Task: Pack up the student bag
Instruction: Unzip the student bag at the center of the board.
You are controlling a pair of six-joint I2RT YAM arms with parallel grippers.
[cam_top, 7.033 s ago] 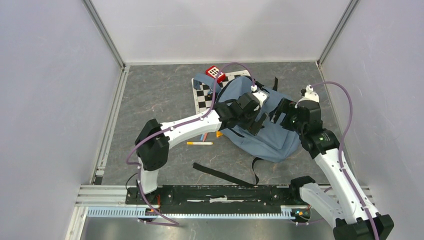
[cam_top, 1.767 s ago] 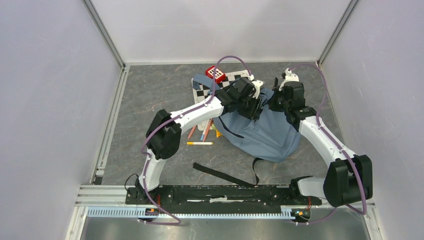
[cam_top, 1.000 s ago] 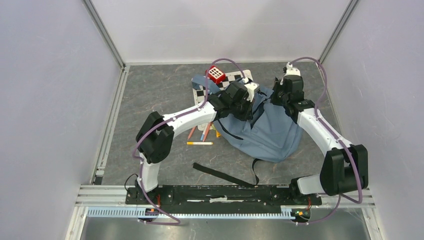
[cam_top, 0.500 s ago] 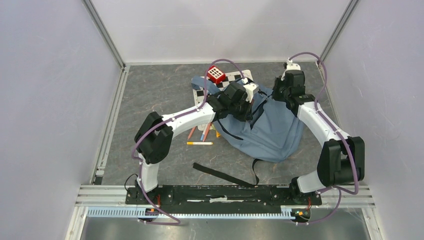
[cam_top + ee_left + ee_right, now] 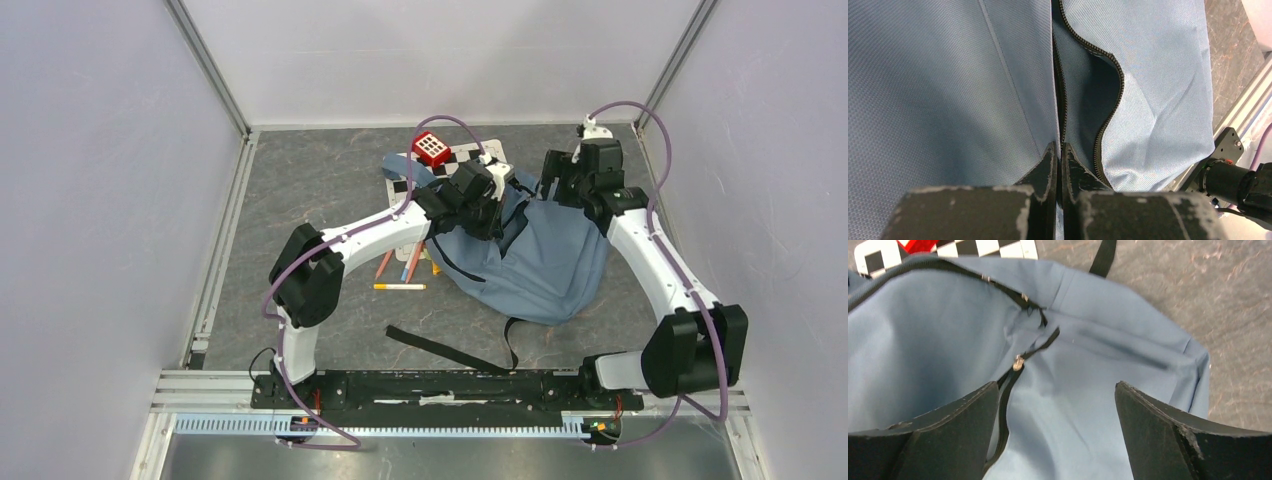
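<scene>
The student bag (image 5: 545,260) is a blue-grey backpack lying right of the table's middle, with its zipper partly undone. My left gripper (image 5: 488,203) is shut on the bag's fabric edge beside the dark zipper (image 5: 1108,100); the left wrist view shows the fingertips (image 5: 1058,146) pinched together on the cloth (image 5: 948,75). My right gripper (image 5: 562,186) hovers over the bag's far right corner. Its jaws (image 5: 1057,385) stand wide open with nothing between them, only bag fabric (image 5: 1098,365) below. A metal zipper pull (image 5: 1018,362) lies just beyond its left finger (image 5: 948,425).
A red block (image 5: 431,149) sits on a checkerboard sheet (image 5: 403,186) behind the bag. Pencils and a marker (image 5: 400,286) lie left of the bag. A black strap (image 5: 440,348) trails toward the near rail. Walls close in on three sides.
My right gripper has opened and let go of the bag, drawing back toward the far right corner. The left gripper stays shut on the fabric.
</scene>
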